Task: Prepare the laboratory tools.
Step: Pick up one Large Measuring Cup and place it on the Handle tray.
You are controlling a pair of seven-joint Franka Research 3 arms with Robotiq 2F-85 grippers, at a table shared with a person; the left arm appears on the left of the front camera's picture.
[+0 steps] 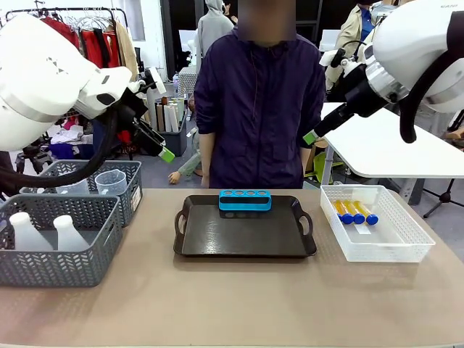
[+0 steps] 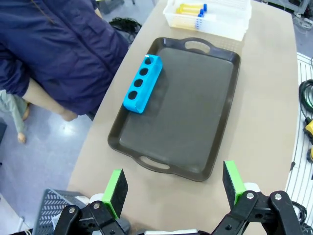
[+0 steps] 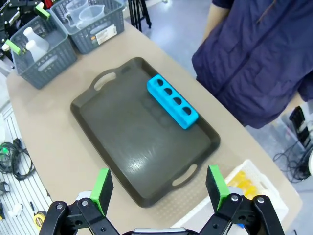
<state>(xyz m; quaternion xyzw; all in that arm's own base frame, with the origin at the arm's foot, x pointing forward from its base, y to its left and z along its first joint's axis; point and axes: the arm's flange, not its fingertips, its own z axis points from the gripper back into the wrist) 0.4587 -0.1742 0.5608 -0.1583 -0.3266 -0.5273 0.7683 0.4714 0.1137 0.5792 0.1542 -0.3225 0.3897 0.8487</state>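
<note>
Left end effector [image 2: 174, 182] wide apart, gripping nothing; right end effector [image 3: 159, 187] likewise, over the smooth dark rectangular plastic tray [image 3: 122, 147] bearing a blue four-hole rack [image 3: 172, 101].

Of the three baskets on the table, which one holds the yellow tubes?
The white lattice plastic basket, right of the dark tray; the near grey mesh basket holds whitish flasks, the far one clear beakers.
</note>
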